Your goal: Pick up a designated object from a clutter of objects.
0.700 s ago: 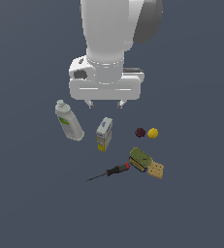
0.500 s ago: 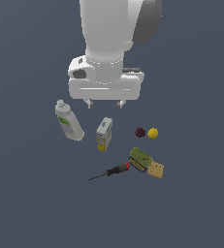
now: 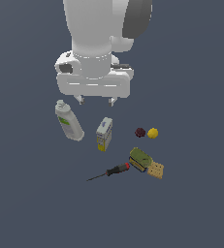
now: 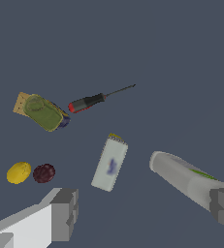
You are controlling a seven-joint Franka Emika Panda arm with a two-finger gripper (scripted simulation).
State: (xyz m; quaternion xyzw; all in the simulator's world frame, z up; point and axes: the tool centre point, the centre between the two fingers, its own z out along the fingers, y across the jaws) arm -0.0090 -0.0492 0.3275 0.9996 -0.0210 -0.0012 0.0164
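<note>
Exterior view first: the big white arm hangs over the grey floor, and its gripper (image 3: 97,101) is up in the air with nothing in it. Only the two small finger tips poke out under the white hand. They sit apart, so the pincer looks open. Below it lie the small things. The white bottle (image 3: 69,121) with a green label lies toward the exterior view's left. Just beside it is the white-yellow carton (image 3: 104,133). Toward the exterior view's right sit a dark red ball (image 3: 140,132) and a yellow ball (image 3: 153,132), close together. Lower down, the green-topped can (image 3: 140,159) touches the tan cracker box (image 3: 155,170). The screwdriver (image 3: 112,171) lies flat, its red end almost at the can and its thin shaft pointing away toward the exterior view's left.

Wrist view next: the two grey fingers (image 4: 65,213) show at the edges, wide apart, with only floor between them. The screwdriver (image 4: 91,101) is well apart from the fingers, past the carton (image 4: 110,162). The can (image 4: 44,112) lies near its red end.

So the job has hardly begun, I think. The arm needs to get over the screwdriver, go down, pinch the black handle and lift. The can is close, so the fingers could bump it.
</note>
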